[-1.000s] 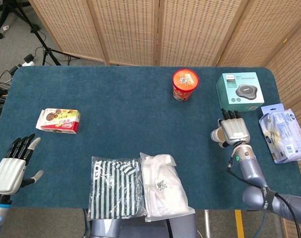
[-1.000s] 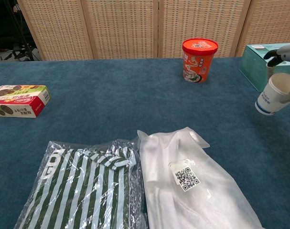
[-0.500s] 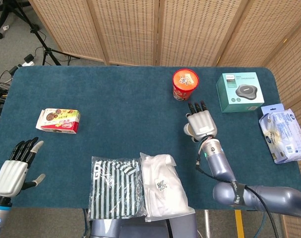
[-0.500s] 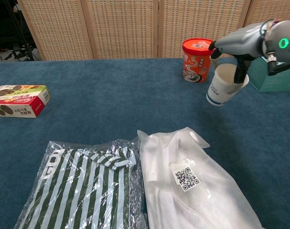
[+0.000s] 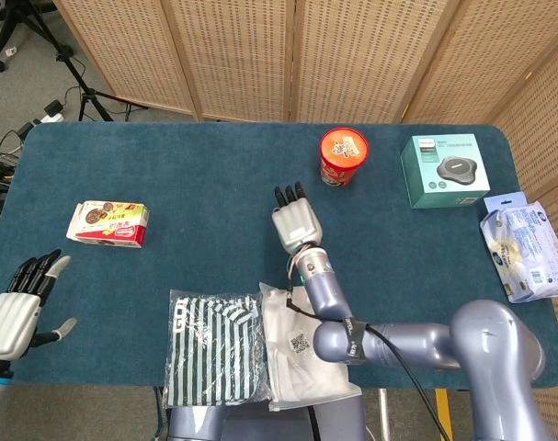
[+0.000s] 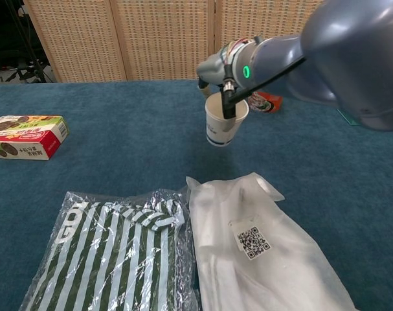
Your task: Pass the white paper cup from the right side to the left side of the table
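Note:
My right hand hangs over the middle of the blue table, its back turned up to the head camera. In the chest view that right hand holds the white paper cup by its rim, mouth up and tilted a little, just above the cloth. From the head camera the cup is hidden beneath the hand. At the table's near left corner my left hand waits with fingers spread and nothing in it.
A snack box lies at the left. An orange noodle tub and a teal box stand at the back right. Two bagged garments, striped and white, lie at the front. A blue-white packet sits off the right edge.
My right hand has carried the cup leftward from the right side to the table's middle. The left hand stays raised at the left corner, nearly still.

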Controlling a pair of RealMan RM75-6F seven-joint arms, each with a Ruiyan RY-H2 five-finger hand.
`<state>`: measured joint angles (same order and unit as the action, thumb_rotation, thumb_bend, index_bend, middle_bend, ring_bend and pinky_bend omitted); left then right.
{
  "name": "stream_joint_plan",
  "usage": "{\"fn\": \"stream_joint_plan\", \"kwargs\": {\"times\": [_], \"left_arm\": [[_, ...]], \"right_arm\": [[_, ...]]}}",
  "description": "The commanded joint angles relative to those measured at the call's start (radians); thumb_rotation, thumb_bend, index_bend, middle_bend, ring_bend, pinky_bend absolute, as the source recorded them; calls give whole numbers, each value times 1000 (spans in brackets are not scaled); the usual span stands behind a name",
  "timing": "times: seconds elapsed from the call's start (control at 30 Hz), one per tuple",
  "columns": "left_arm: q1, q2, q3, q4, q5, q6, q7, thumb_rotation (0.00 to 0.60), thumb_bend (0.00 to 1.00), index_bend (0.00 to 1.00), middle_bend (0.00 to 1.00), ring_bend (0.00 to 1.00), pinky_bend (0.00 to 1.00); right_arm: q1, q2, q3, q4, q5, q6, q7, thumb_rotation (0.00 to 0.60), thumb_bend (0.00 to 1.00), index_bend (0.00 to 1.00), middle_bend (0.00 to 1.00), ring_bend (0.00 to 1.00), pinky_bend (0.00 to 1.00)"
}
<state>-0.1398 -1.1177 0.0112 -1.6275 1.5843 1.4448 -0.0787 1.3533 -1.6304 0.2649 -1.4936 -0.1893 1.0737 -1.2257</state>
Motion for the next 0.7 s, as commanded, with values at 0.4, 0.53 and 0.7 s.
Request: {"fn": "stream_joint_plan", "kwargs": {"times": [0.4, 0.53, 0.7], "left_arm": [[-1, 16, 1, -7, -11, -12, -10, 600, 206, 0, 0, 0, 0], [1, 18, -1, -8, -12, -6, -12, 600, 205, 0, 0, 0, 0], [1, 18, 1, -8, -10, -8, -9, 600, 202, 0, 0, 0, 0]], "right_arm": [[95, -156, 26, 159, 41, -77, -16, 600, 242, 435, 0, 0, 0], [101, -173, 22, 187, 44, -85, -14, 600, 227, 435, 0, 0, 0], [93, -167, 21, 181, 39, -81, 1, 600, 155, 402, 0, 0, 0]]}}
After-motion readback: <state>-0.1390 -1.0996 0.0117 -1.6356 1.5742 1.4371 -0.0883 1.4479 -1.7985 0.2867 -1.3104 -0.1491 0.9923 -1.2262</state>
